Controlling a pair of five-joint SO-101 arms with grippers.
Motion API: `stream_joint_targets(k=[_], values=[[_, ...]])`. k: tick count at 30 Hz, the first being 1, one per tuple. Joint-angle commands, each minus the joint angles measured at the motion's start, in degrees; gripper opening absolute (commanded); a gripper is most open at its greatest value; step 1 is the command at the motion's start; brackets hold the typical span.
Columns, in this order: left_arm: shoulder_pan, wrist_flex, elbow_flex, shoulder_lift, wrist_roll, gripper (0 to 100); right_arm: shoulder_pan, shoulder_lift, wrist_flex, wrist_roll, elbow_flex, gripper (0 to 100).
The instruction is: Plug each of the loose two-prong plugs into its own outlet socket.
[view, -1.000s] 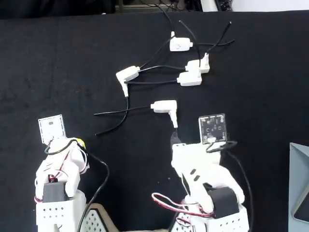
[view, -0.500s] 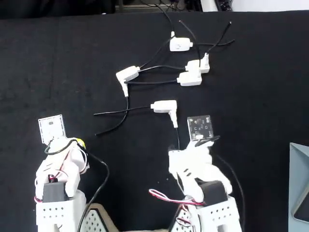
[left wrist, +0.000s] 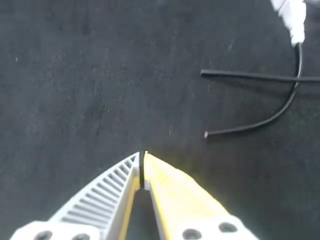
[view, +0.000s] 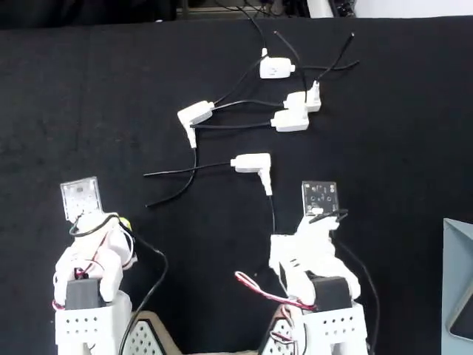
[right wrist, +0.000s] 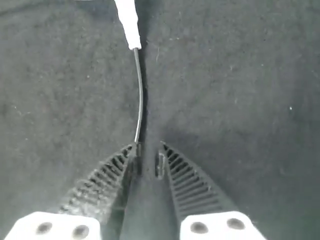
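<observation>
Five white plug and socket pieces lie on the black mat in the high view: one at the far middle [view: 276, 68], two close together [view: 303, 100] [view: 290, 120], one to the left [view: 196, 113], and an angled plug [view: 250, 163] nearest the arms. Thin black cables [view: 222, 126] link them. My right gripper [right wrist: 148, 152] hovers low over the mat, its dark fingers a narrow gap apart, and the angled plug's black cable [right wrist: 140, 95] ends beside one fingertip. My left gripper [left wrist: 141, 159] is shut on nothing, above bare mat near two loose cable ends [left wrist: 206, 134].
The left arm [view: 92, 251] and the right arm [view: 310, 255] stand at the near edge of the mat. A grey box corner [view: 458, 281] sits at the right edge. A pale table strip [view: 414, 7] runs beyond the far edge of the mat.
The right arm swung left half a second ago and has come back to the right, in line with the angled plug's cable. The left arm has hardly moved.
</observation>
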Motion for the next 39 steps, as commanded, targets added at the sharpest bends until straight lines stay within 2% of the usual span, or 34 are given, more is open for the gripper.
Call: stream_joint_targets(k=[1,4,39], values=[[-0.7,5.6,1.0,-0.3,0.4,3,2.2,-3.6,0.8,0.0,0.0,5.3],[-0.7,7.8,1.0,-0.3,0.4,3,2.4,-3.7,0.8,0.0,0.0,5.5],[-0.7,8.0,1.0,-0.3,0.5,3,2.6,-3.9,0.9,-0.1,0.0,5.5]])
